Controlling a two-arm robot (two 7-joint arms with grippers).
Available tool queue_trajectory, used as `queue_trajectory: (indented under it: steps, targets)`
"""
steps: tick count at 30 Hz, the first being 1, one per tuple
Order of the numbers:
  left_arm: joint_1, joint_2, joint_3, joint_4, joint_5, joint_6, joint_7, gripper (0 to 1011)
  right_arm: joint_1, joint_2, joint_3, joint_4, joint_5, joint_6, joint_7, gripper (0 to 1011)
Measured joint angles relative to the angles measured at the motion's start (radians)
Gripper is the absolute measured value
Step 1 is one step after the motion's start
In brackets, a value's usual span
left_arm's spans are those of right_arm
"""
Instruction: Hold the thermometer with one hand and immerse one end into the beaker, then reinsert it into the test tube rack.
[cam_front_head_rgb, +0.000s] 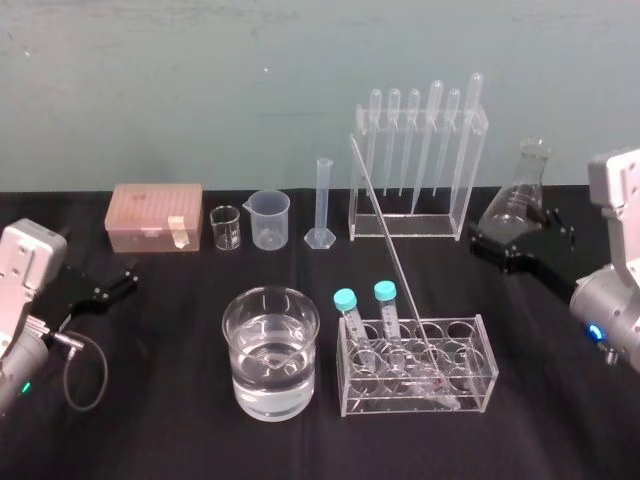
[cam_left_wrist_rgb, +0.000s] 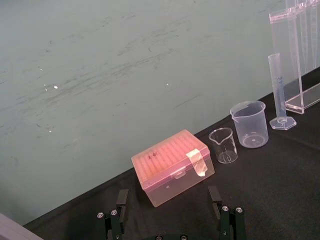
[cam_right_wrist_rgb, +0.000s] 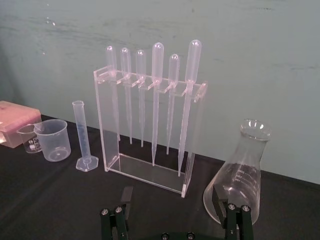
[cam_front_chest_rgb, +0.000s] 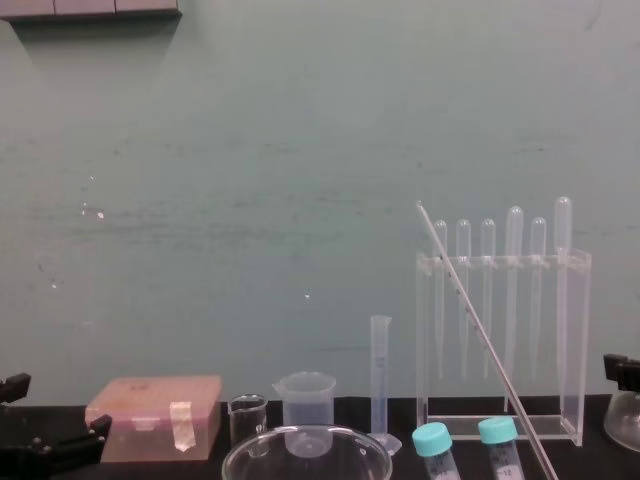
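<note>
The thermometer (cam_front_head_rgb: 395, 260) leans to the upper left with its lower end inside the low clear test tube rack (cam_front_head_rgb: 482, 352), beside two teal-capped tubes (cam_front_head_rgb: 365, 300). In the chest view the thermometer (cam_front_chest_rgb: 480, 330) slants in front of the pipette stand. The beaker (cam_front_head_rgb: 240, 345), part full of water, stands left of the rack, and its rim (cam_front_chest_rgb: 305, 440) shows in the chest view. My right gripper (cam_front_head_rgb: 520, 245) is open at the right rear, apart from the thermometer; its fingers (cam_right_wrist_rgb: 232, 220) hold nothing. My left gripper (cam_front_head_rgb: 105, 290) rests open at the far left.
Along the back stand a pink tip box (cam_front_head_rgb: 155, 215), a tiny glass beaker (cam_front_head_rgb: 225, 228), a plastic spouted beaker (cam_front_head_rgb: 270, 218), a graduated cylinder (cam_front_head_rgb: 322, 205) and a tall acrylic stand of pipettes (cam_front_head_rgb: 420, 165). A conical flask (cam_right_wrist_rgb: 240, 175) sits just beyond the right gripper.
</note>
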Motion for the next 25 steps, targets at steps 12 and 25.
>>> queue_trajectory:
  steps: [12,25]
  targets:
    - [0.0,0.0,0.0,0.0,0.0,0.0,0.0,1008,0.003,0.001,0.001,-0.001,0.006,-0.01,0.007,1002]
    - [0.0,0.0,0.0,0.0,0.0,0.0,0.0,1008,0.005,0.002,0.002,-0.002,0.009,-0.014,0.012,1002]
